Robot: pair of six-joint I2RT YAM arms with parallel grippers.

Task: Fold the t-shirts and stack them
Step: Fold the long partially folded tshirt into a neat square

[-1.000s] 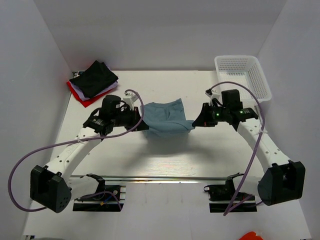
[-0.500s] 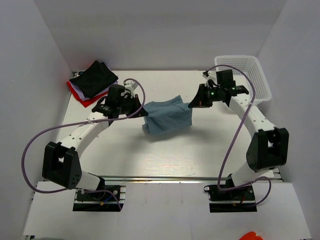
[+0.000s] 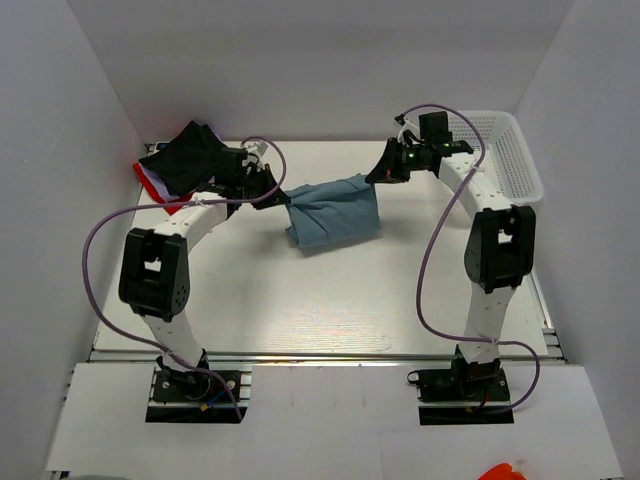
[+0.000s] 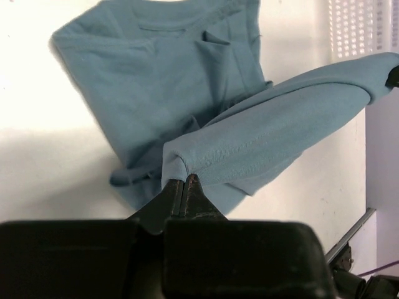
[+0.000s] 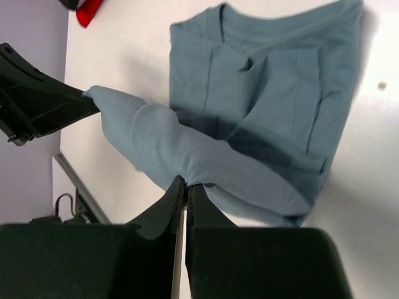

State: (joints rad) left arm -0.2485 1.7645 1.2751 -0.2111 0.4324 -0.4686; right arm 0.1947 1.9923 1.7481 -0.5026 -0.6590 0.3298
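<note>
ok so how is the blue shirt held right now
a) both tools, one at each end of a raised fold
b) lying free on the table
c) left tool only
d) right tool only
a: the left tool and right tool are each pinched shut on the blue shirt, with a fold strung between them.

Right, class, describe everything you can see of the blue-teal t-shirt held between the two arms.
The blue-teal t-shirt looks like soft knit cotton, and its collar shows. It is partly folded: its lower layers lie on the white table, while one edge is lifted and stretched between the left gripper and the right gripper, each shut on one end.
</note>
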